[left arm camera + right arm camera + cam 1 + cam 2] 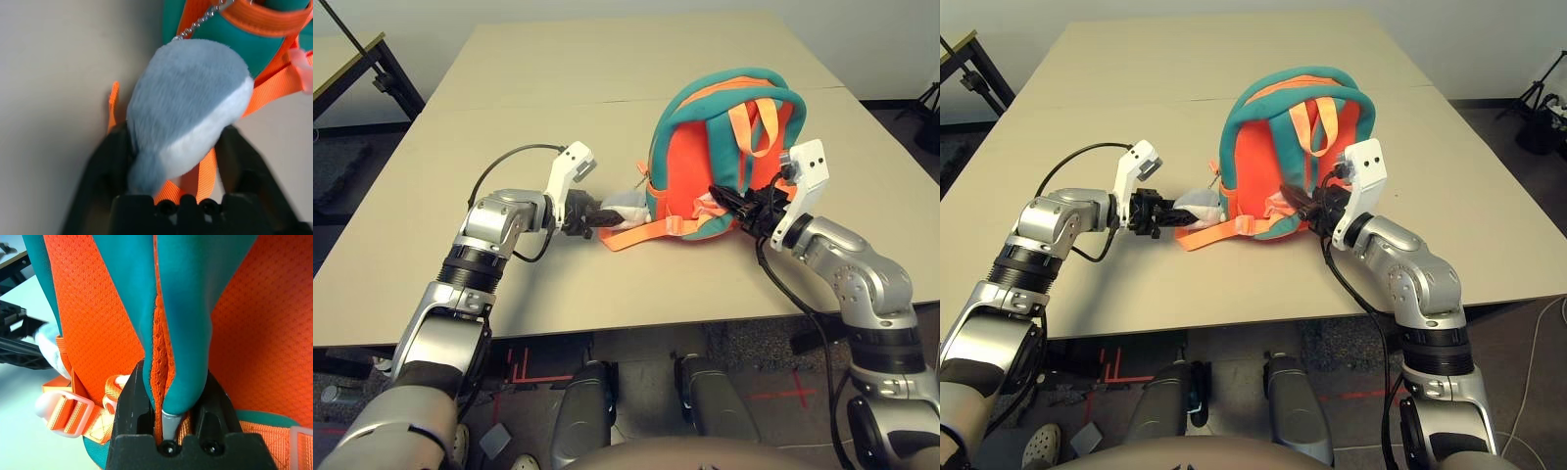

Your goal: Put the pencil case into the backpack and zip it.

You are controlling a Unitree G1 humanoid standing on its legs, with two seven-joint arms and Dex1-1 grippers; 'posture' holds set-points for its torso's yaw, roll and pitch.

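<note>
Orange mesh-fabric backpack with teal trim: one, upright mid beige tabletop, two orange webbing straps facing robot. One grey-white plush toy, fuzzy, rounded, hanging by ball chain at backpack's left base. Left gripper: black fingers spread, straddling plush without squeezing. Right gripper: fingers clenched on teal trim fold at backpack's right edge. No legible writing.

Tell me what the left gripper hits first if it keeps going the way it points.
Most likely the plush toy: it already sits between the left gripper's open fingers, with an orange strap under it and the backpack just beyond.
</note>
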